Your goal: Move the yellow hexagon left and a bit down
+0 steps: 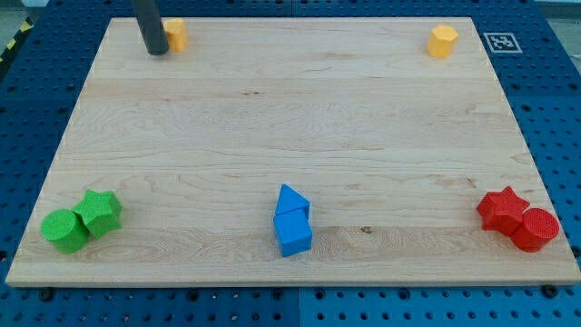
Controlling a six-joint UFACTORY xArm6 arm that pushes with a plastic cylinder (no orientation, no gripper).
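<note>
Camera view: the pale wooden board point(290, 109) is the landmark, lying on a blue perforated table point(27, 100). My tip point(157, 53), the lower end of the straight dark rod, rests near the board's top left corner; it is a bare rod with no jaws, so there is nothing to open, close or grip. Just beside the tip on the view's right, apparently touching it, sits a small yellow block point(175, 34), partly hidden, so I cannot tell its shape. The yellow hexagon point(443, 41) stands near the board's top right corner, well apart from the tip. A green cylinder point(64, 231) and green star point(100, 212) touch at the board's bottom left corner. A blue triangular block point(292, 200) touches a blue cube point(293, 234) at the bottom edge's middle. A red star point(502, 208) and red cylinder point(536, 229) touch at the bottom right corner
</note>
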